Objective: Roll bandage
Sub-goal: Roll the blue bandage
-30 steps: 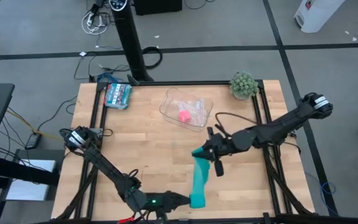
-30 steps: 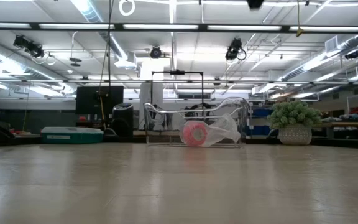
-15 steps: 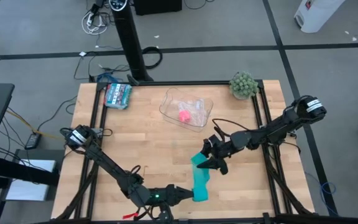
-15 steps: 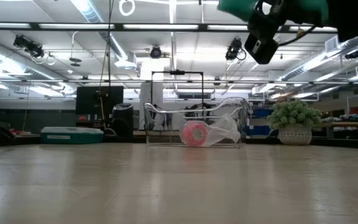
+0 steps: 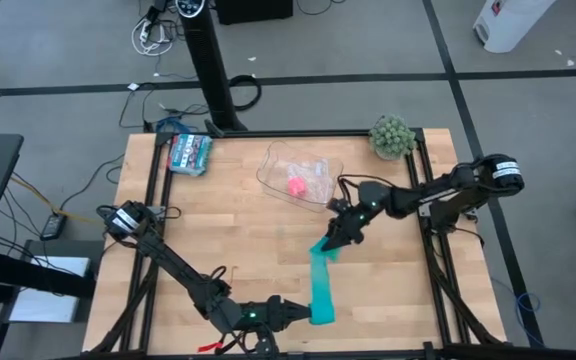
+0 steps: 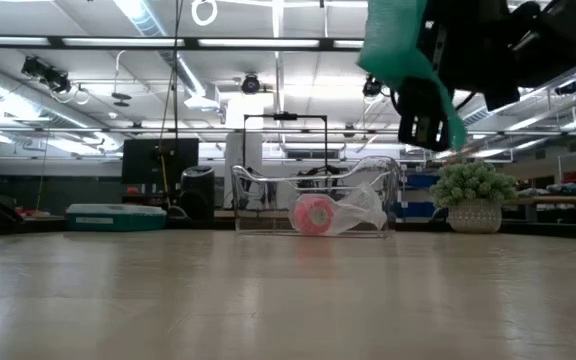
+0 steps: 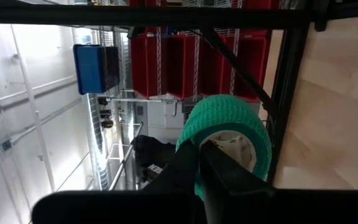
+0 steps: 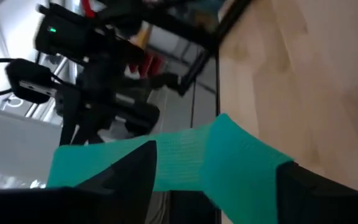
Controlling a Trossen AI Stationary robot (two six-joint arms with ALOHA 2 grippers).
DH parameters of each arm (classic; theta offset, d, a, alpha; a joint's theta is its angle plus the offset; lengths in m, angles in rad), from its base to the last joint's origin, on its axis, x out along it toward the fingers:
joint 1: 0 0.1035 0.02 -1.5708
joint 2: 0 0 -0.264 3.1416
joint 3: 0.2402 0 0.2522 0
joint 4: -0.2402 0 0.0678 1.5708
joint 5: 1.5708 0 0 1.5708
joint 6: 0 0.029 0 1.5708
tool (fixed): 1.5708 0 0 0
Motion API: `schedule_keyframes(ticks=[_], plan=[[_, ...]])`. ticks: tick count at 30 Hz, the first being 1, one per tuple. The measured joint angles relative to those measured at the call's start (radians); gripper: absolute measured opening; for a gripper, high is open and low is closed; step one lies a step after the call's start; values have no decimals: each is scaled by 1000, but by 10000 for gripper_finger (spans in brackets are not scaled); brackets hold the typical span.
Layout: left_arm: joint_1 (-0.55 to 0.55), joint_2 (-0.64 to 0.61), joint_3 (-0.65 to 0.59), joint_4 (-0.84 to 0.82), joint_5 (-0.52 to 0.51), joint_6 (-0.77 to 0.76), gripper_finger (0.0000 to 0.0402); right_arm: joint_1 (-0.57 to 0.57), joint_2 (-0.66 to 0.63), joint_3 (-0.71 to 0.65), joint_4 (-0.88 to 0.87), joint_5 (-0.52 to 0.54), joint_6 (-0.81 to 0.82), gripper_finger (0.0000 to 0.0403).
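left gripper [image 5: 303, 313]: bottom centre, jaws clamped on the bandage [image 5: 320, 284] roll
right gripper [image 5: 336, 240]: centre, jaws spread around the strip's free end
strip: spans between them

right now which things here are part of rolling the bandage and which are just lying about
In the job:
- bandage, a teal strip stretched between the two arms, its rolled end at the left one
- left tool, shut on the roll
- right tool, at the strip's far end

Lying about:
- clear tray holding a pink roll
- teal-patterned packet
- potted plant
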Motion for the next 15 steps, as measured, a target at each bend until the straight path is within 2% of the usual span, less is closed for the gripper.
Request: schedule_keyframes(ticks=[6, 15], plan=[[1, 0, 0, 0, 0, -1, 14, -92, 0, 0, -113, -289, 54, 229], [-2, 0, 0, -3, 2, -18, 14, -202, 0, 0, 21, -449, 26, 229]])
